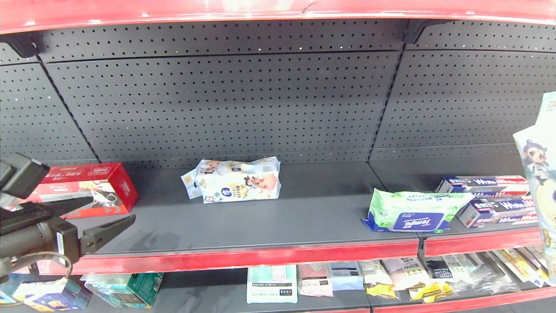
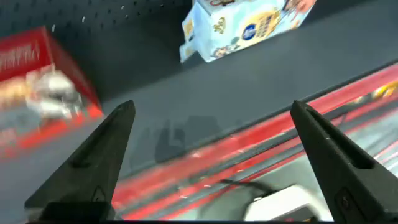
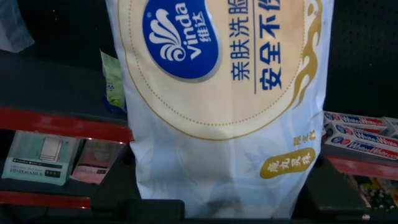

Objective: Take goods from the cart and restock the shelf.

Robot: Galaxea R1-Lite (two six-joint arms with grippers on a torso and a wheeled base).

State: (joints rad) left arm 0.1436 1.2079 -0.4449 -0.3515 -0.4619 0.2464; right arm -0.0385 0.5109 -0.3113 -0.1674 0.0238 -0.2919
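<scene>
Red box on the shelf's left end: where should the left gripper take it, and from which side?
Probably mid-length across its narrow width, coming from the front and above. The red box lies flat on the shelf, long side roughly along the front edge, so front and back faces offer the shortest span; the open left gripper is in front of it.

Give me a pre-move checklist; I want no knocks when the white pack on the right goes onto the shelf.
1. The white pack held up, clear of the shelf: ok.
2. Bare shelf between the cartoon pack and the green wipes pack: ok.
3. The left gripper open, at the shelf's front by the red box, away from that gap: ok.
4. Room right of the wipes: blue-and-white boxes lie there, not ok.
5. Pack's fit under the upper shelf: cannot tell.
</scene>
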